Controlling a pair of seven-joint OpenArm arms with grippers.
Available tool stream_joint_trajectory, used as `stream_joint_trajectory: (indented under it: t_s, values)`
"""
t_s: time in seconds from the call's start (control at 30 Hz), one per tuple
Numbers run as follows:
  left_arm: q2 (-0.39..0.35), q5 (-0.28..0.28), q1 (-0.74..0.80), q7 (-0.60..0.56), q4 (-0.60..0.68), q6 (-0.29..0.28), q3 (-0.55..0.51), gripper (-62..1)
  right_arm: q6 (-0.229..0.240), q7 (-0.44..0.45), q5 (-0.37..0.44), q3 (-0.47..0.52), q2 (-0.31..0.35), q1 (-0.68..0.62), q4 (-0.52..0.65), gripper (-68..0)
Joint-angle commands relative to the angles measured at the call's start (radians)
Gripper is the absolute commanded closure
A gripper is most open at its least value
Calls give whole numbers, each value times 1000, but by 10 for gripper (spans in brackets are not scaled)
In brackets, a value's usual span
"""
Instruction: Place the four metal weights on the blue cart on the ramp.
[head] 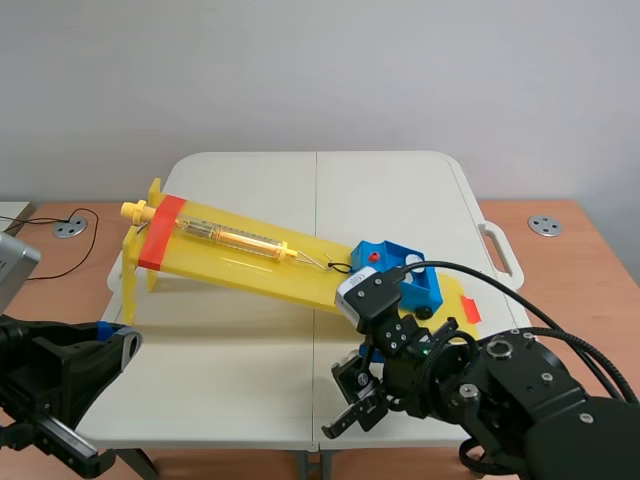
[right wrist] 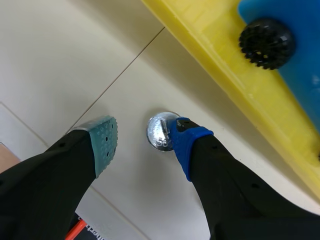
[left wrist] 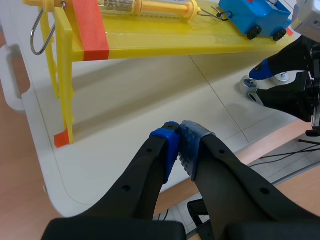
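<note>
At the table's (head: 230, 400) near left corner, the left gripper (left wrist: 179, 137) hangs with its two pads pressed together on nothing. Toward the near edge right of the middle seam, the right gripper (right wrist: 142, 129) points down at the surface with its fingers spread apart. One metal weight (right wrist: 159, 131) lies flat on the table between them, touching the blue-padded finger and clear of the grey-green one. It sits just in front of the yellow ramp's (head: 250, 270) low end.

On that low end, above the weight, stands the blue cart (head: 400, 270). It is hooked to a spring scale (head: 235, 237) that lies up the slope toward an orange band (head: 160, 232) near the high end, by the far left corner.

The right wrist view shows the weight most plainly. In the scene view the right arm covers it. Only the left wrist view shows a metal hook (left wrist: 35, 37) hanging at the ramp's high end.
</note>
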Motion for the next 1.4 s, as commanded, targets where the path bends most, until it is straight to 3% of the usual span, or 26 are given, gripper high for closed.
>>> stream_joint_trajectory:
  t_s: [0.0,0.2,0.53,0.77,1.1,1.27,1.37]
  values:
    - [5,-57,-20,-104,64,-21,-13,-27,-38,145,24,-6,-23,102,46,-249]
    - [5,-57,-20,-104,64,-21,-13,-27,-41,126,24,-6,-24,103,36,-178]
    - [5,-59,-36,-104,64,-21,-13,-27,-42,-3,24,-6,-23,103,36,-6]
    - [5,-59,-36,-103,64,-21,-13,-27,-40,-29,32,-5,15,97,58,-7]
    - [5,-59,-36,-103,64,-21,-13,-27,-36,-47,180,72,148,-84,383,-7]
    - [5,-59,-36,-103,64,-21,-13,-27,-26,-95,269,156,175,-178,540,-6]
    - [5,-59,-36,-103,64,-21,-13,-27,4,-119,344,219,175,-223,621,-6]
